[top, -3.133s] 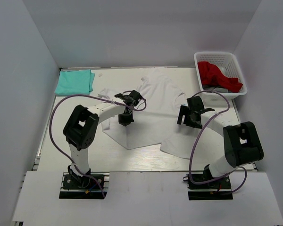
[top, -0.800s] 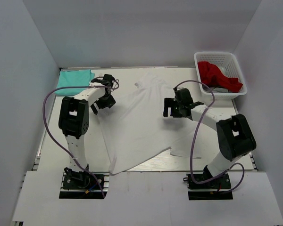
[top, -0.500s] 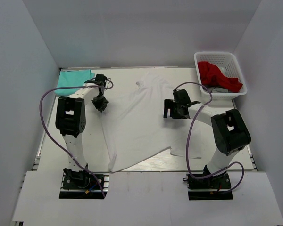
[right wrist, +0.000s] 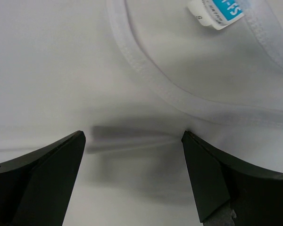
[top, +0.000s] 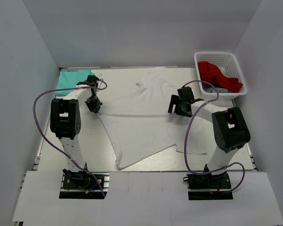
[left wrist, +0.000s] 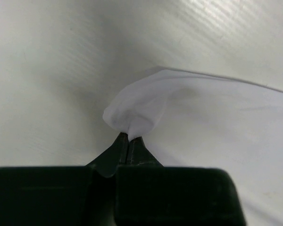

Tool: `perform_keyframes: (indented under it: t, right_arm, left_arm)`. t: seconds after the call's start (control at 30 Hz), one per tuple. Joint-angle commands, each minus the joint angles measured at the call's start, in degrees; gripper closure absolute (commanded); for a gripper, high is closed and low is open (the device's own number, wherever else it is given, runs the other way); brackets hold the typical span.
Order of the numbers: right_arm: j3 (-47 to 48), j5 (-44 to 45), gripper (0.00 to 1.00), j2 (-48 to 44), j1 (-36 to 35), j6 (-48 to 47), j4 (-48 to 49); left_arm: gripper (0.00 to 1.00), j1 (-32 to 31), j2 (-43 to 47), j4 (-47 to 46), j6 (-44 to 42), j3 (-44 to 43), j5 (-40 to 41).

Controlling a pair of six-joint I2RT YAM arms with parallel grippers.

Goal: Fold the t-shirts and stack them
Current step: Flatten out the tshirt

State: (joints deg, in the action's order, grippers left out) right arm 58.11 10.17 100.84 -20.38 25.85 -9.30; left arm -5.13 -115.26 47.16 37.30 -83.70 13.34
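Observation:
The white t-shirt (top: 141, 117) lies spread across the middle of the table, collar toward the right. My left gripper (top: 95, 106) is shut on a pinch of its left edge (left wrist: 134, 113), low over the table. My right gripper (top: 178, 106) is open and hovers over the shirt's right side, its fingers (right wrist: 52, 165) spread just below the collar band (right wrist: 179, 101) and blue size label (right wrist: 221, 10). The mint-teal t-shirt (top: 71, 78) lies folded at the back left corner, behind the left gripper.
A white basket (top: 220, 59) holding red cloth (top: 217, 75) stands at the back right. White walls close in the table on three sides. The shirt's hem lies at the left.
My left gripper has dragged the shirt's left edge further left and back, stretching the cloth. My right gripper has moved left and back a little over the shirt, still open.

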Motion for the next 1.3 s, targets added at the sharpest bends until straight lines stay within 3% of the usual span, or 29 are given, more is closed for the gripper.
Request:
perform_keyframes:
  t: [0.0, 0.13, 0.17, 0.2, 0.3, 0.47, 0.5, 0.53, 0.6, 0.63, 0.77, 0.83, 0.9, 1.07, 1.27]
  right_arm:
    - [-1.3, 1.8, 0.10, 3.3, 2.4, 1.9, -7.1]
    - [-0.1, 2.6, 0.10, 3.3, 3.2, 3.3, -8.4]
    - [0.0, 2.7, 0.10, 3.1, 3.6, 3.4, -8.5]
    - [0.1, 2.4, 0.10, 3.0, 3.9, 3.5, -8.1]
    - [0.6, 1.5, 0.10, 2.3, 4.1, 3.8, -8.1]
    - [1.7, 1.9, 0.10, 0.4, 3.8, 2.4, -9.2]
    - [1.5, 2.0, 0.10, -0.7, 3.7, 2.5, -8.8]
    - [1.0, 1.9, 0.10, -1.2, 4.0, 2.2, -8.5]
    - [1.1, 2.9, 0.10, -3.6, 3.8, 0.0, -8.6]
    - [1.5, 2.7, 0.10, -4.1, 3.5, -0.6, -8.8]
    - [2.0, -1.7, 0.10, -8.8, 2.0, -4.0, -7.7]
    - [2.0, -1.3, 0.10, -10.8, 1.1, -5.4, -7.9]
    - [1.1, -1.3, 0.10, -13.2, 0.0, -5.6, -7.5]
    - [-4.0, -6.5, 0.10, -14.8, -2.6, -5.2, -2.0]
    - [-7.6, -12.0, 0.10, -11.4, -3.7, -1.7, 0.9]
  left_arm:
    - [1.00, 0.6, 7.0, -2.3, -6.6, 2.5, -0.5]
    - [1.00, 1.7, 8.2, 1.1, -6.6, 3.1, 4.9]
    - [0.96, 1.7, 8.2, 1.6, -6.6, 3.1, 4.9]
    - [0.83, 1.7, 8.2, 2.5, -6.6, 3.6, 6.2]
    - [0.67, 2.2, 8.2, 5.3, -4.6, 3.6, 9.6]
    - [0.66, 2.8, 8.4, 6.6, -3.2, 3.6, 9.3]
    - [0.61, 2.8, 8.4, 7.5, -3.2, 3.0, 10.2]
    - [0.36, 2.8, 9.2, 8.2, -2.0, 2.2, 10.7]
    - [0.03, 3.4, 10.8, 8.9, -2.0, 0.2, 10.7]
    - [0.00, 3.5, 10.8, 8.9, -2.0, -0.8, 10.7]
    - [0.00, 1.8, 12.0, 8.3, -3.1, -5.1, 4.5]
    - [0.00, 0.7, 13.2, 5.0, -5.5, -4.5, -4.7]
    - [0.00, -1.0, 13.7, 2.2, -5.5, -2.0, -8.5]
    - [0.00, -10.1, 15.5, 1.7, -6.0, -0.2, -10.8]
    - [0.00, -19.8, 17.9, -7.5, -7.5, 8.0, -22.3]
